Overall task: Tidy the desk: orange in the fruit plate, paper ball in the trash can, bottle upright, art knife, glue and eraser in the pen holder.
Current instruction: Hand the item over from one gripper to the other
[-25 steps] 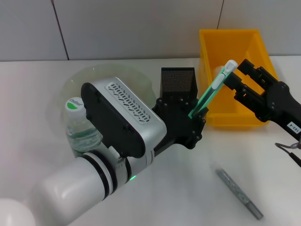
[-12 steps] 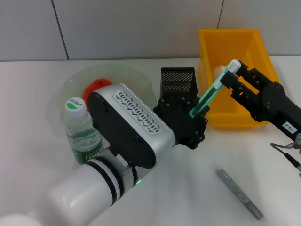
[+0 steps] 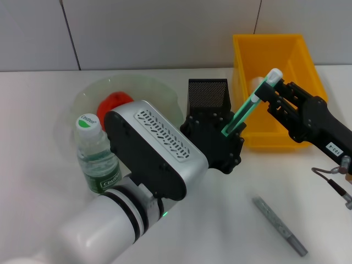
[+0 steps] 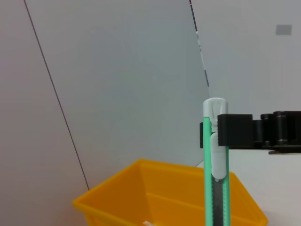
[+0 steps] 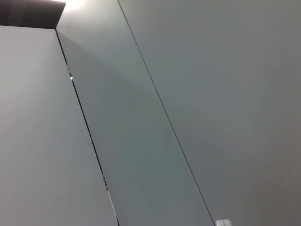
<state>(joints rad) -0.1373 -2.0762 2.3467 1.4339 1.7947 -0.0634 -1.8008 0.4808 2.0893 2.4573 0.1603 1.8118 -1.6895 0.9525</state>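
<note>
The left arm [image 3: 148, 159] fills the head view from 7 o'clock toward the centre, its white-and-black casing hiding much of the table [image 3: 44, 110] and part of the green fruit plate [image 3: 88, 96] at 10 o'clock. The orange [image 3: 114, 103] lies in that plate, half covered by the arm. The yellow trash can [image 3: 300, 52] stands at 2 o'clock with a pale paper ball [image 3: 254, 84] just visible inside, behind the knife tip. The right arm [image 3: 313, 124] reaches in from 3 o'clock.

The water bottle [image 3: 96, 154] stands upright at 9 o'clock, touching the left arm's edge. The black mesh pen holder [image 3: 208, 94] sits at 12 o'clock of centre, directly behind the left gripper [image 3: 228, 132]. That gripper is clamped on the lower end of the green art knife [image 3: 250, 105], which tilts up toward 1 o'clock; the right gripper [image 3: 270, 88] is closing on its upper white end, seen in the left wrist view as a black block against the handle. A grey glue stick [image 3: 279, 225] lies on the table at 5 o'clock, well apart.
</note>
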